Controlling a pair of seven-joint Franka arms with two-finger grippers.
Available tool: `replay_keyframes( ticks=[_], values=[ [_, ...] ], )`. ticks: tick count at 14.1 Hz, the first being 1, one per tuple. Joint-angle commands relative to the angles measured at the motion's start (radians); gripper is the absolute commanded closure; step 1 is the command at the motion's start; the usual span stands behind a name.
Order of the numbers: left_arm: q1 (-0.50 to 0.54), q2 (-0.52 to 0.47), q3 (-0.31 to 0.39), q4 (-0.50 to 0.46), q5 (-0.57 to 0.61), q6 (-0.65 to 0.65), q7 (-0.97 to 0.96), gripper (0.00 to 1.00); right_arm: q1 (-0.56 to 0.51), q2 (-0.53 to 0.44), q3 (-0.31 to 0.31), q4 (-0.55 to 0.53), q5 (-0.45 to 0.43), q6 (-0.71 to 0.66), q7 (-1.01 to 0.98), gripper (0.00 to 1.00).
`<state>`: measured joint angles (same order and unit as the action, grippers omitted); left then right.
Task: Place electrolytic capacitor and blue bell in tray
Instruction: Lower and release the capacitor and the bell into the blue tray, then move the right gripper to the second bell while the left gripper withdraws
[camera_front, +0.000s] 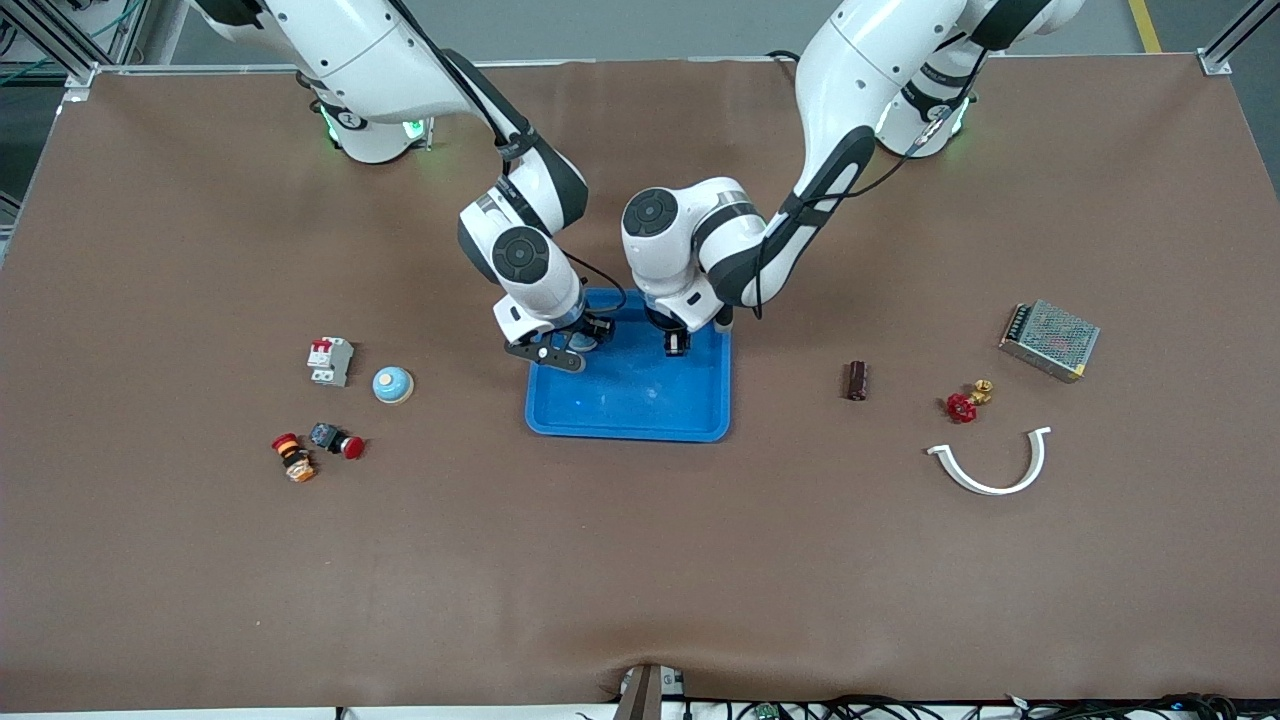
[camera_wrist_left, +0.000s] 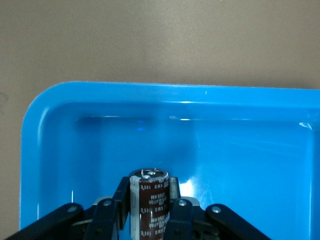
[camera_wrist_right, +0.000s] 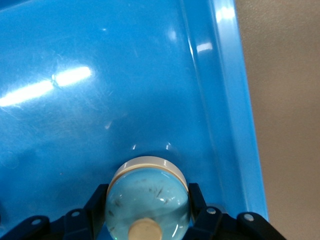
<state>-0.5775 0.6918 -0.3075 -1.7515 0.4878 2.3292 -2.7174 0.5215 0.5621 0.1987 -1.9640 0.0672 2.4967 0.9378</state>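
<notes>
Front view: both arms hover over the tray, the left gripper at its 1 o'clock corner and the right gripper at 11 o'clock.

Left wrist view: fingers clamp the electrolytic capacitor upright above the tray floor; lower it gently before releasing.

Right wrist view: fingers pinch the blue bell just inside the rim; set it flat.

front: high, facing robots | wrists: close over tray, shared

Both grippers, left and right, are held over the blue tray; a second bell and capacitor are seen on the surface.
</notes>
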Motion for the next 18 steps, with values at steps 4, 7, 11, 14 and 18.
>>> replay_keyframes(
  ticks=[4,7,11,14,18],
  values=[
    [-0.008,0.029,0.001,0.023,0.035,0.004,-0.064,1.00,0.012,-0.004,-0.012,0.013,-0.004,-0.005,0.018,0.00],
    [-0.010,0.035,0.001,0.027,0.035,0.015,-0.065,1.00,-0.014,-0.068,-0.013,0.037,-0.023,-0.117,0.010,0.00],
    [-0.007,0.023,0.001,0.029,0.037,0.013,-0.044,0.00,-0.096,-0.142,-0.010,0.125,-0.101,-0.407,-0.107,0.00],
    [-0.005,0.005,-0.001,0.032,0.037,0.004,-0.030,0.00,-0.185,-0.214,-0.010,0.125,-0.101,-0.490,-0.317,0.00],
    [-0.001,-0.018,-0.004,0.032,0.037,-0.028,-0.007,0.00,-0.354,-0.275,-0.010,0.120,-0.102,-0.552,-0.670,0.00]
  ],
)
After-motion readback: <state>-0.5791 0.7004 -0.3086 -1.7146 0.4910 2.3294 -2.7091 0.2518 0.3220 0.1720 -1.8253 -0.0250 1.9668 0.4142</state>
